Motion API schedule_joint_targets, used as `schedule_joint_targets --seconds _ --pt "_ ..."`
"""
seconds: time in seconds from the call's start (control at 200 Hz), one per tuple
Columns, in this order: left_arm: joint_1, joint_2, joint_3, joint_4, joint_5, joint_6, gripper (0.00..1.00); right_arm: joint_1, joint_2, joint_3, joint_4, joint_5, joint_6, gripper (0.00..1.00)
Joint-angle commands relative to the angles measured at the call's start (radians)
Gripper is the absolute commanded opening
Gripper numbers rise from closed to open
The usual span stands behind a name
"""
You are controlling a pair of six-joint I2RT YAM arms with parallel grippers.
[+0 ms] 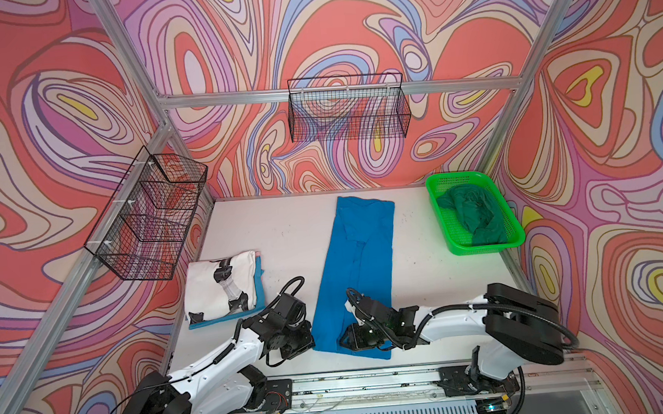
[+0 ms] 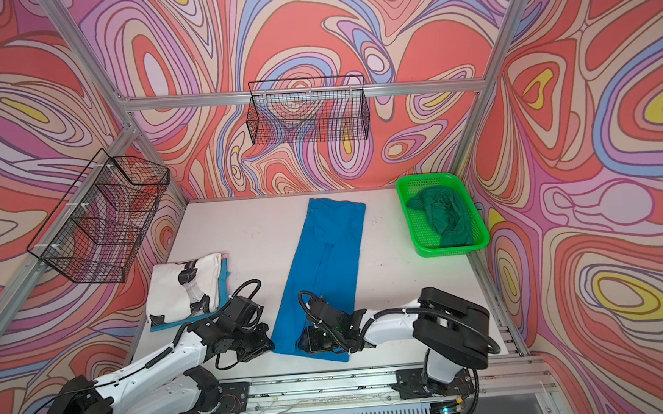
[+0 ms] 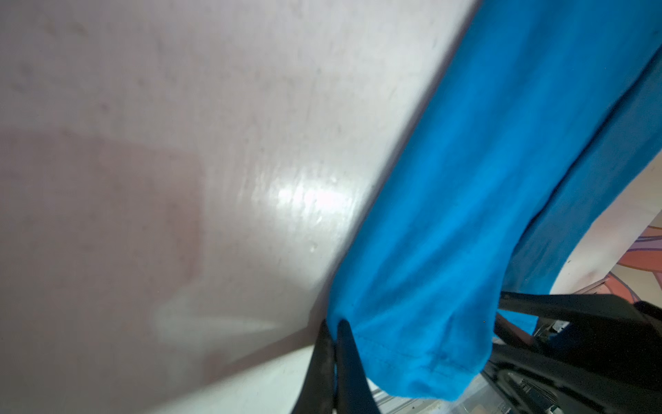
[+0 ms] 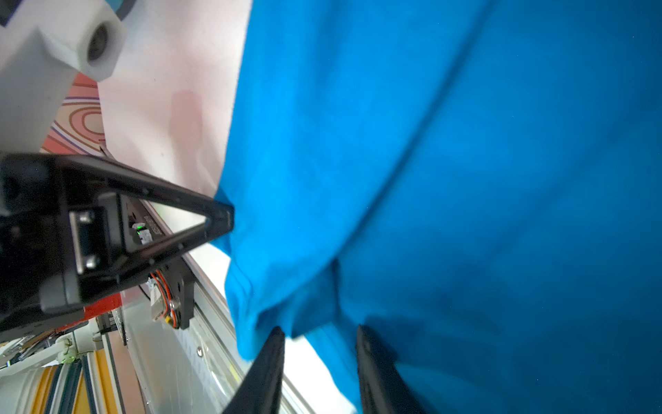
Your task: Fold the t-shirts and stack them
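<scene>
table (image 1: 284, 234), blue shirt (image 1: 353, 262), shirt stack (image 1: 212, 290), basket (image 1: 482, 248)

T-shirts: 4 total; 1 bright blue tee (image 1: 355, 261) left of the green basket (image 1: 486, 247), mid-table; 1 dark green tee (image 1: 472, 215) inside that basket; 1 white printed tee (image 1: 220, 285) far left of the basket & nearer the cam, lying on 1 lighter blue tee (image 1: 260, 287); green baskets: 1; black wire baskets: 2; 1 back wire basket (image 1: 349, 112) up & left of the green basket, 1 side wire basket (image 1: 145, 215) far left of it; arms: 2, left arm (image 1: 213, 361) & right arm (image 1: 455, 322); grippers: 2, left gripper (image 3: 333, 322) & right gripper (image 4: 319, 329)
</scene>
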Motion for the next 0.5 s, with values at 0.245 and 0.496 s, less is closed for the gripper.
schedule_joint_targets --seconds 0.245,0.496 --pt "-0.070 -0.072 -0.015 -0.044 0.026 -0.114 0.00 0.006 -0.488 -0.109 -0.490 0.220 0.142 0.62" --pt "-0.195 -0.056 -0.021 0.004 -0.023 -0.213 0.00 0.009 -0.584 -0.218 -0.702 0.172 0.324 0.56"
